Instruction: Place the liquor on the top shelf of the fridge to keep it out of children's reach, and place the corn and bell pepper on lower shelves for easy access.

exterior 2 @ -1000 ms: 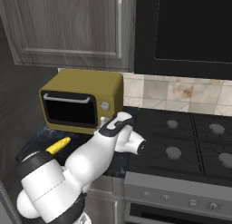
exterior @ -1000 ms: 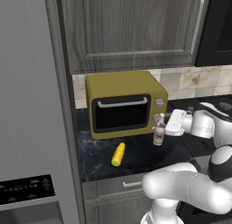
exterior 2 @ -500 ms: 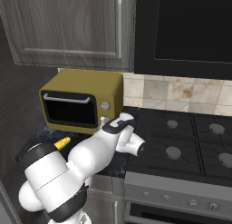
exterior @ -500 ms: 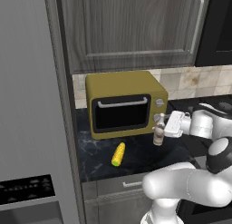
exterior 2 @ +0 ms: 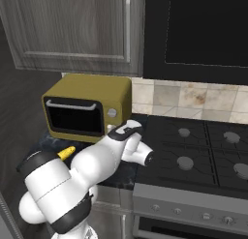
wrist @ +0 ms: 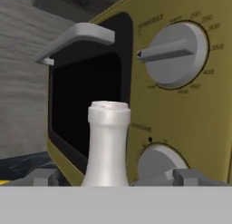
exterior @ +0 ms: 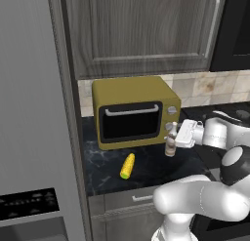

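Gripper [wrist: 111, 180] stood fully open, fingers [wrist: 43, 177] either side of the liquor [exterior: 170, 142] neck, nothing gripped. Bottle stood upright on the dark counter [exterior: 105, 162] just in front of the yellow toaster oven [exterior: 132, 110]. Corn [exterior: 127, 166] lay on the counter nearby, beside the fridge [exterior: 34, 137].

Liquor [wrist: 108, 146] neck & cap stand upright just ahead of pincer [wrist: 115, 177], centred between its two grey tips, which sit wide apart, one each side of the neck w/ a gap on both. Behind the bottle: yellow toaster oven [wrist: 204, 123], dark glass door [wrist: 84, 105] & grey handle [wrist: 74, 39] up-left of pincer, big dial [wrist: 174, 53] up-right, second knob [wrist: 158, 164] just right of neck. Dark surface [wrist: 22, 166] low left.
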